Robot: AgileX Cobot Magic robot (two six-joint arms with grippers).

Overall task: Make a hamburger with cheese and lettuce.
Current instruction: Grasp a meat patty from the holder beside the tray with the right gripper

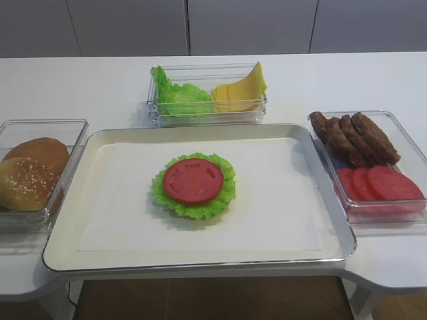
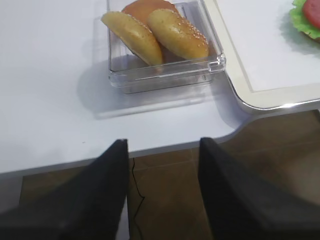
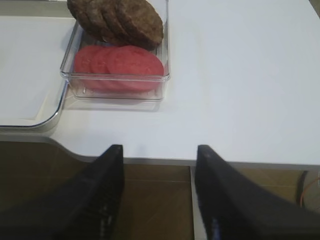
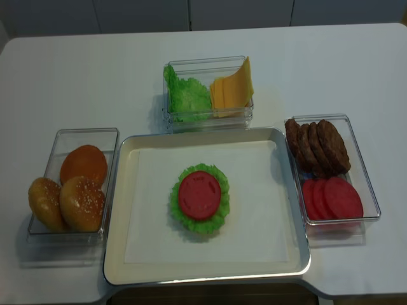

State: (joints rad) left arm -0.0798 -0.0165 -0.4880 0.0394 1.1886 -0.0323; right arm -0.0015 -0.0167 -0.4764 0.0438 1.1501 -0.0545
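Observation:
The hamburger (image 1: 193, 185) (image 4: 199, 197) lies in the middle of the white tray (image 1: 280, 230), a frilly green rim under a red tomato disc. Behind the tray a clear box holds lettuce (image 1: 179, 97) (image 4: 186, 95) on its left and pale-yellow cheese (image 1: 241, 90) (image 4: 233, 91) on its right. My right gripper (image 3: 157, 152) hangs open and empty off the table's front edge, short of the patty box. My left gripper (image 2: 162, 145) is open and empty too, just off the front edge near the bun box. Neither gripper shows in the high views.
A clear box at the left holds sesame buns (image 1: 30, 175) (image 2: 157, 32) (image 4: 70, 190). At the right another box holds brown patties (image 1: 353, 137) (image 3: 117, 20) (image 4: 316, 145) and tomato slices (image 1: 380, 185) (image 3: 119, 64). The table's front edge (image 3: 225, 161) curves inward under the tray.

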